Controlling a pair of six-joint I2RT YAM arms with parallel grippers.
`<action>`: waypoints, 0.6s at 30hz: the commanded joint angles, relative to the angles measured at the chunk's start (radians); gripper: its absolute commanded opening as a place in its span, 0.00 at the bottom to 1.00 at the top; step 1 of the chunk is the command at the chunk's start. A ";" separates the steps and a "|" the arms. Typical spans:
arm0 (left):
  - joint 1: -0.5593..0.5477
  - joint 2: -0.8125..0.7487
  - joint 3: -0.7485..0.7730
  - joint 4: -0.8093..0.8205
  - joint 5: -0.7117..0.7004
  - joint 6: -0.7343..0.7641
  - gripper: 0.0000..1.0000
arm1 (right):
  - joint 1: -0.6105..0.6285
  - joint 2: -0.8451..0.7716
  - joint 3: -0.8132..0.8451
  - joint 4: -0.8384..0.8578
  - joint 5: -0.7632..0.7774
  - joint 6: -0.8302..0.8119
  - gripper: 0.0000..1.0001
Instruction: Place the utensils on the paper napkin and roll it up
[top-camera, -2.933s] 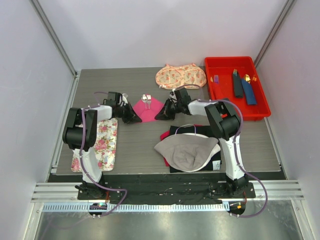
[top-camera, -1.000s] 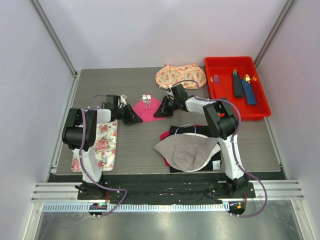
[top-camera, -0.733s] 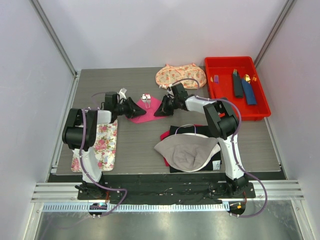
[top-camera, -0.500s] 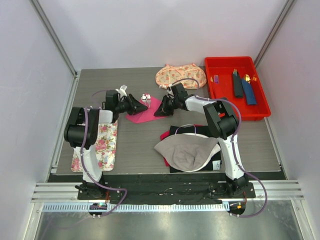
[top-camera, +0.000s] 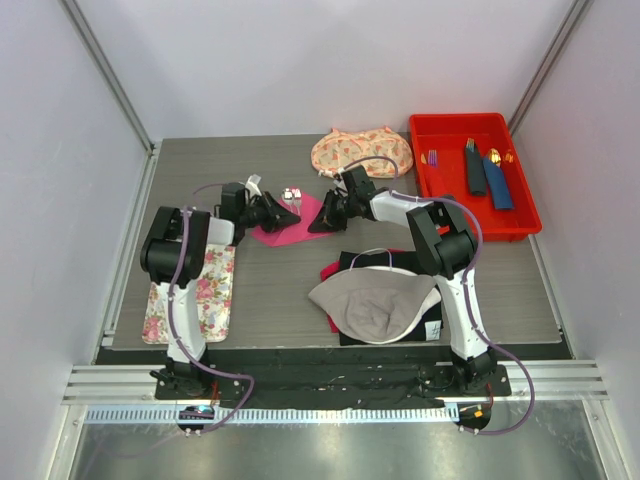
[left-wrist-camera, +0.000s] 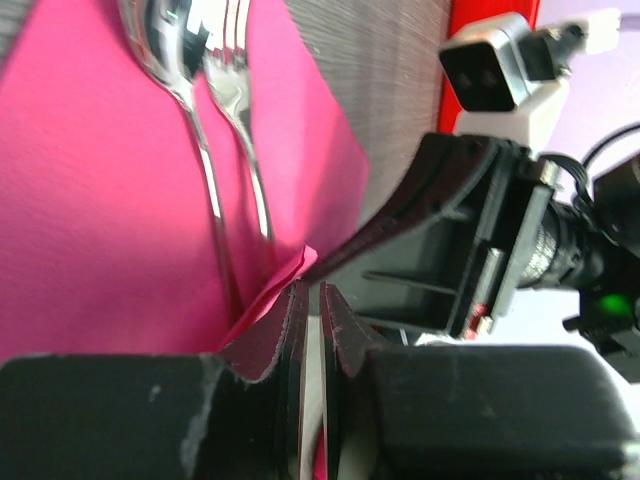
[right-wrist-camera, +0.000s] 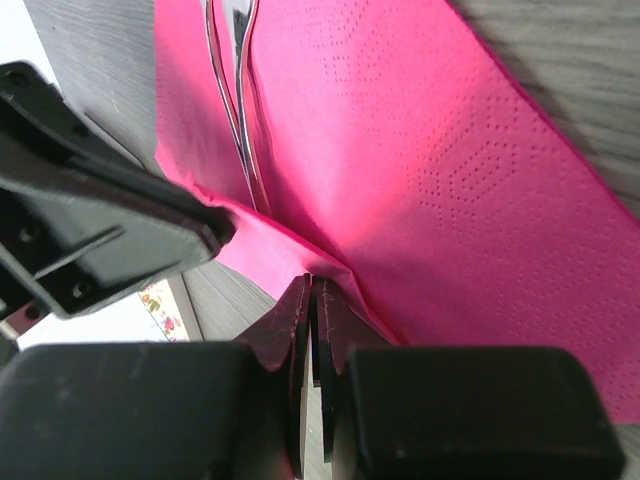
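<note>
**The front edge of the napkin is being folded up**

From the top camera, the thin square pink paper napkin (top-camera: 302, 229) lies on the grey table (top-camera: 270, 290), between the two arms. The two small shiny silver utensils (top-camera: 293, 196), a spoon and a fork, lie side by side on its far corner. The left gripper (top-camera: 285, 213) is low at the napkin's left side. A few seconds ago it sat further to the front, by the edge, and the napkin lay flat. Now it has moved in toward the utensils and lifted the napkin's front edge with it. The right gripper (top-camera: 318, 224) has stayed at the right side.

From the left wrist camera, the left gripper's (left-wrist-camera: 312, 300) jaws are pressed together and pinch a bit of the napkin's (left-wrist-camera: 90, 220) edge. The edge lifts and curls right at the handles of the utensils (left-wrist-camera: 215, 150).

From the right wrist camera, the right gripper's (right-wrist-camera: 310, 295) jaws are also pressed together, and they pinch a raised fold of the napkin (right-wrist-camera: 450, 180). The utensils (right-wrist-camera: 240, 110) lie just past that fold.

So the first part looks done: the utensils are on the napkin. The rolling seems to have just begun. I think the paper is thin and could tear if the arms pull it apart.
</note>
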 joint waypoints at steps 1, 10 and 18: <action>0.005 0.042 0.050 0.072 -0.018 -0.019 0.12 | -0.002 0.004 0.035 -0.006 0.013 0.012 0.11; 0.013 0.086 0.060 0.094 -0.021 -0.050 0.10 | -0.002 -0.008 0.041 -0.006 -0.011 0.012 0.11; 0.022 0.080 0.050 0.064 -0.022 -0.033 0.08 | -0.002 -0.016 0.061 0.060 -0.007 0.061 0.11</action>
